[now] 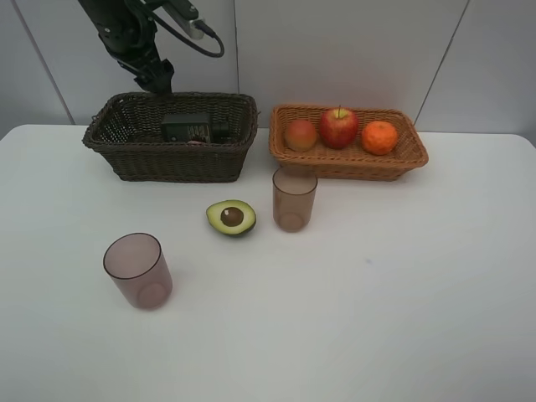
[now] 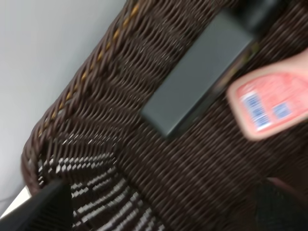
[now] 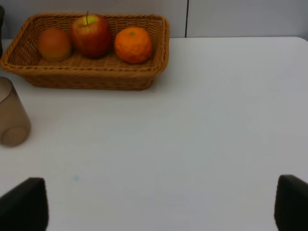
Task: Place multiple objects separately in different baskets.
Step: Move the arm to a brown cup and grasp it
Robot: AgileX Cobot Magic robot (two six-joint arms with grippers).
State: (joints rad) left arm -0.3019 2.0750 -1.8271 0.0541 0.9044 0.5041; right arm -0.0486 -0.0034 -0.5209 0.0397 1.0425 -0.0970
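Exterior high: rectangular woven dark brown basket (image 1: 167,159), orange-tan basket (image 1: 347,166); round apple (image 1: 338,127).

Front-right bench (image 1: 402,293) is open; a halved avocado (image 1: 231,217) and a mauve cup (image 1: 294,198) stand just before the dark basket (image 1: 167,159) and tan basket (image 1: 352,163).

— What is the surface in front?
— A white table (image 1: 394,327), smooth and matt, spanning the whole width of the high view.
— And behind it?
— A pale grey wall (image 1: 352,50) made of flat panels. Thin dark seams run between them, one upright and others slanted. The table's far edge meets the wall's foot.
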